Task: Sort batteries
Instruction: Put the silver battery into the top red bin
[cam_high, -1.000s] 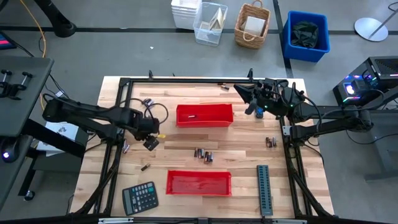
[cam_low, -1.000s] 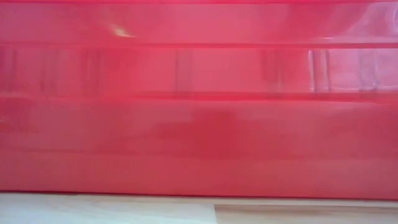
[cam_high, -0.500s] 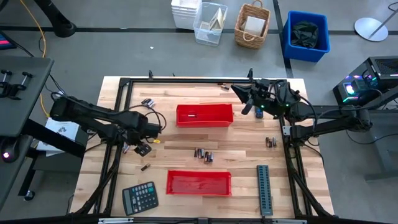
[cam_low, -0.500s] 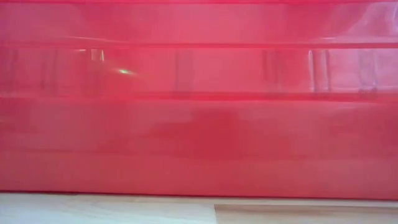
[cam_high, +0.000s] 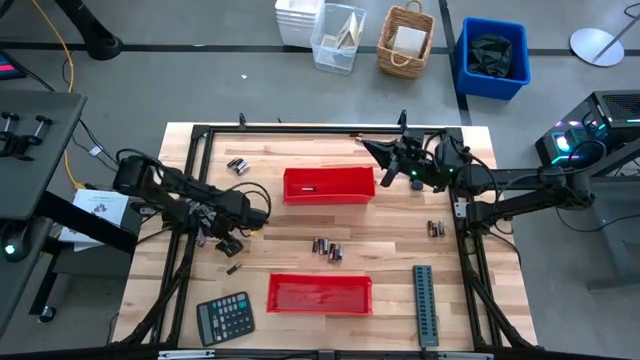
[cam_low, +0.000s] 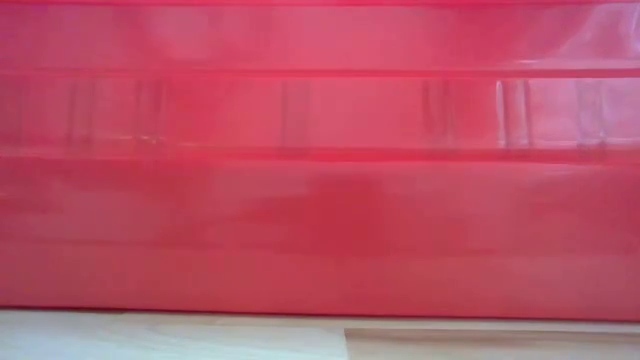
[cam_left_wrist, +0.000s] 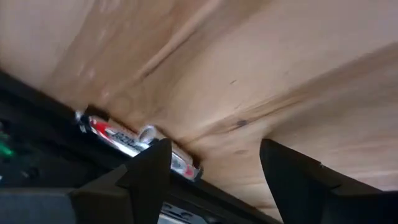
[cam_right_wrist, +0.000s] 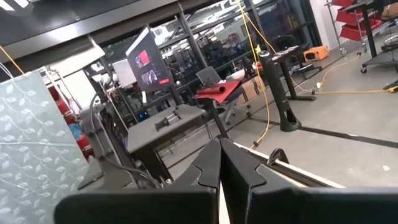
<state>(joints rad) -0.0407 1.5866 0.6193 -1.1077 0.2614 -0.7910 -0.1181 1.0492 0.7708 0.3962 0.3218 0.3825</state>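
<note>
In the high view the left arm reaches in from the left edge, running low and nearly level across the left side of the table (cam_high: 300, 225), its wrist bent down so the left gripper (cam_high: 229, 244) sits at centre left, just over the wood beside the black frame rail. In the left wrist view its fingers (cam_left_wrist: 149, 177) stand spread apart with bare wood between them, and two batteries lie against the dark rail just beside one finger, not pinched. The right arm comes in from the right edge, elbow out past the table, forearm stretched toward the upper middle; the right gripper (cam_high: 372, 151) hovers just right of the far tray (cam_high: 328, 184), tilted up so that the right wrist view looks into the room, with its fingers (cam_right_wrist: 208, 168) pressed together and holding nothing. Loose batteries lie in a cluster (cam_high: 327, 249) at centre between the two trays, a pair (cam_high: 436, 229) at centre right, a pair (cam_high: 237, 166) at upper left, and one (cam_high: 233, 269) below the left gripper. The near tray (cam_high: 319, 293) fills the low view as a red wall (cam_low: 320, 200).
</note>
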